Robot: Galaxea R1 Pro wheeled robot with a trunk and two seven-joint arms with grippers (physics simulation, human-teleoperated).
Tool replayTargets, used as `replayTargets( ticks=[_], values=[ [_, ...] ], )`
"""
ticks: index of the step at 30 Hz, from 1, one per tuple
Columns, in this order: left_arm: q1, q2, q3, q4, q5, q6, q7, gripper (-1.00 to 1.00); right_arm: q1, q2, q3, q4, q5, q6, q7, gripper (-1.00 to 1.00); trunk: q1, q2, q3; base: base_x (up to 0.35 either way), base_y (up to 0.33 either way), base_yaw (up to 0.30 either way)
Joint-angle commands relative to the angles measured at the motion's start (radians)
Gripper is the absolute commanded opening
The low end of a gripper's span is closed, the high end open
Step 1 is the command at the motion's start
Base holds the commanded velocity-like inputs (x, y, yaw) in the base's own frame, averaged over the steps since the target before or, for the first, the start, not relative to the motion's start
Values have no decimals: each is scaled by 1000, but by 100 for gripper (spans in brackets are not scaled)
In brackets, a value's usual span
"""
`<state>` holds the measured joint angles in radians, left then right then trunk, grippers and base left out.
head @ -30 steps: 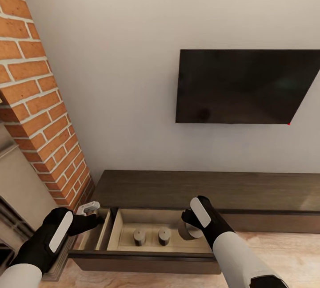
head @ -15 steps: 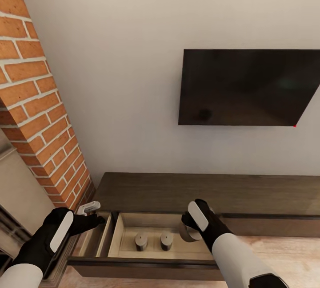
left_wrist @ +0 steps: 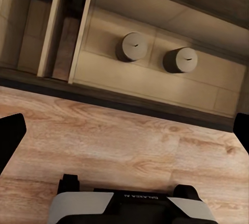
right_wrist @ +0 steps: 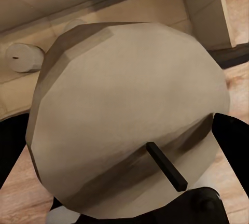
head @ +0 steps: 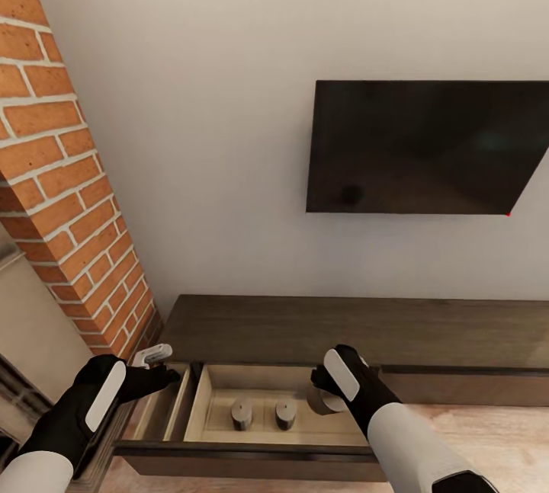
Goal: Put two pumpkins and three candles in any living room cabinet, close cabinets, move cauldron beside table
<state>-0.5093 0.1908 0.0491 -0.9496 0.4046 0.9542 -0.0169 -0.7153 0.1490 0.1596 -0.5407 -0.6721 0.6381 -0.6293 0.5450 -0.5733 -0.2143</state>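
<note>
Cabinet: long low dark-brown wooden cabinet (head: 366, 329) against wall, under black wall TV (head: 427, 146); wide pull-out drawer (head: 252, 443) open, pale beige inside.
In drawer: two short grey-beige cylindrical candles (head: 263, 414) upright, side by side, apart, near drawer middle; seen from above in left wrist view (left_wrist: 158, 53), wick marks on top.
Third candle: fat beige cylinder w/ dark wick (right_wrist: 129, 130), clamped in right gripper (head: 326, 395), fingers closed on its sides; hangs over drawer's right end, just right of the standing pair.
Axis: held candle tilted, wick end toward wrist cam, not upright.
Key relation: open drawer floor directly below held candle; free space to right of the two candles looks enough, judged not seen. Right arm plainly the nearer.
Left gripper: (head: 156, 372) at drawer's left end near brick column (head: 69, 196); dark finger (left_wrist: 11, 136) at each edge of left wrist view w/ wide gap, so spread open, holding nothing.
Hidden: contact of held candle w/ drawer floor not discernible, arm covers it. Drawer's narrow left compartment (head: 164, 401) partly shaded. White object (head: 152, 356) by left gripper, identity unclear.
</note>
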Motion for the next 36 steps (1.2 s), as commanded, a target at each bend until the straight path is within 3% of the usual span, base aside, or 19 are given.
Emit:
replayTargets(
  ticks=[1,19,36],
  values=[
    [0,0,0,0,0,0,0,100,0,-3,0,0,-2,0,6,-100,4,-7,-3,0,0,0],
    [0,1,0,0,-1,-3,0,100,0,-9,-1,1,-6,10,14,-100,73,-133,-60,0,0,-131],
    [0,2,0,2,-1,-3,-1,100,1,2,3,0,-3,5,14,-100,73,-133,-60,66,7,-4]
  ],
)
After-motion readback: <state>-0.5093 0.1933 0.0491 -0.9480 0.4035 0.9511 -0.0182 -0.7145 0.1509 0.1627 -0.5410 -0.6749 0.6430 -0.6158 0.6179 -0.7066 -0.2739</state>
